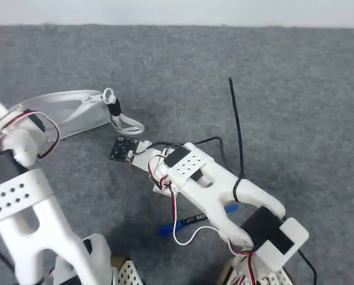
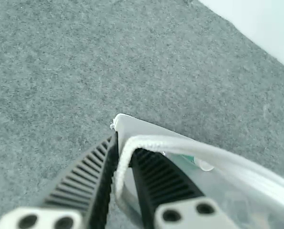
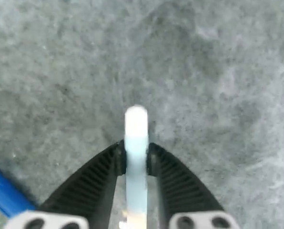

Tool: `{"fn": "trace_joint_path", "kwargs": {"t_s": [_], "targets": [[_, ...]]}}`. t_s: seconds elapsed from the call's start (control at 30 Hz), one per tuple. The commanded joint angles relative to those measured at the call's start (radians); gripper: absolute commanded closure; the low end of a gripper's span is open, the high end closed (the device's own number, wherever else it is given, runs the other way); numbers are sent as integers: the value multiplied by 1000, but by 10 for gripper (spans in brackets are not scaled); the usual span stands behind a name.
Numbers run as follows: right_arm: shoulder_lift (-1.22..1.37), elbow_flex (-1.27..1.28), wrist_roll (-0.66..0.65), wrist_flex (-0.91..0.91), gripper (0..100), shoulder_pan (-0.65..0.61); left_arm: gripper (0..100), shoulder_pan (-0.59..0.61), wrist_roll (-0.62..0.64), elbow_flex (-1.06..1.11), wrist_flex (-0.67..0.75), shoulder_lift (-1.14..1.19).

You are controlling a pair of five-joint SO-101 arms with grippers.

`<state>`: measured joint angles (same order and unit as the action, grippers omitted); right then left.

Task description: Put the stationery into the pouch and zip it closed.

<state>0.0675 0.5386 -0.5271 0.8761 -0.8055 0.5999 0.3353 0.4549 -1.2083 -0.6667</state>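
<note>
Where its own wrist view looks down on it, the left hand (image 2: 123, 145) is seen shut tight on the white zip edge of the clear pouch (image 2: 218, 167), which lies at the left of the grey surface (image 1: 296, 89). The right hand (image 3: 135, 150) is opening around a white stick (image 3: 136, 125); what kind of stick it is cannot be made out. A blue pen (image 1: 192, 222) is partly hidden under the right arm. A greenish item (image 2: 186, 159) is glimpsed, blurred, inside the pouch. A black-and-white strap loop lies at the pouch's end.
</note>
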Motion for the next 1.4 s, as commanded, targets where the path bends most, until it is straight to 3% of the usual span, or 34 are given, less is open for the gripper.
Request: {"fn": "trace_joint_path", "kwargs": {"t_s": [0.0,0.27,0.63,0.77,0.9,1.2,1.37], "targets": [[-79,-25,-5,24,888,8,989,6,12,-4,37,-6],[-77,-29,-3,12,886,-47,989,5,12,-4,37,-6],[62,-31,-5,-166,890,-50,989,3,12,-4,37,-6],[81,-32,-6,-159,894,-48,989,3,12,-4,37,-6],[81,-34,-11,-163,998,-50,989,3,12,-4,37,-6],[-8,-52,-3,-67,993,-19,989,5,11,-4,37,-6],[-217,-46,160,8,993,21,989,5,11,-4,37,-6]]}}
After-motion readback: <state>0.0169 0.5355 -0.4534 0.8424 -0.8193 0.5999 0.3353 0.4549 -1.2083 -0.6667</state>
